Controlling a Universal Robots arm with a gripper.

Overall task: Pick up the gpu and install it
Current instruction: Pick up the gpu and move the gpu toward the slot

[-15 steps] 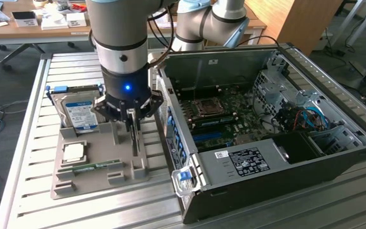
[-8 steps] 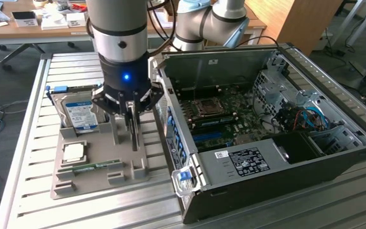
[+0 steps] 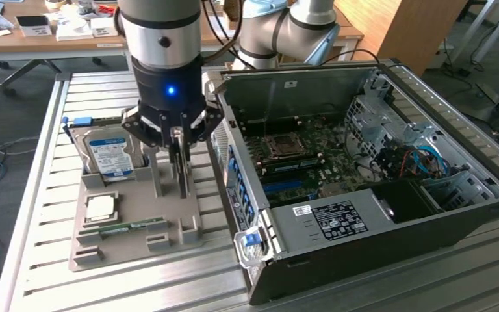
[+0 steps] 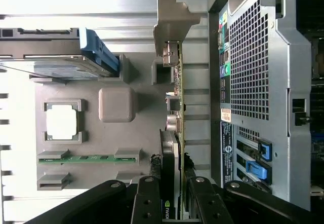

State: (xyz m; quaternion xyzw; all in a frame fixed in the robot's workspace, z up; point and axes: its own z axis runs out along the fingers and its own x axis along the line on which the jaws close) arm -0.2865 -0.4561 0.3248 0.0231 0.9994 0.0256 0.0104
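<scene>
Our claw (image 3: 179, 150) appears to pinch the gpu (image 4: 178, 102) between its fingers; we see the card hanging on edge above the grey tray (image 4: 91, 133), just beside the open computer case (image 3: 457, 214).

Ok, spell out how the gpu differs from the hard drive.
The gpu is a thin dark card with a silver bracket; the hard drive is a thicker silver block with a blue-white label. The end effector is closed on the gpu; the hard drive stands untouched. The gpu is next to the computer case; the hard drive is farther from it. Only the hard drive stands on edge in the grey tray.
</scene>
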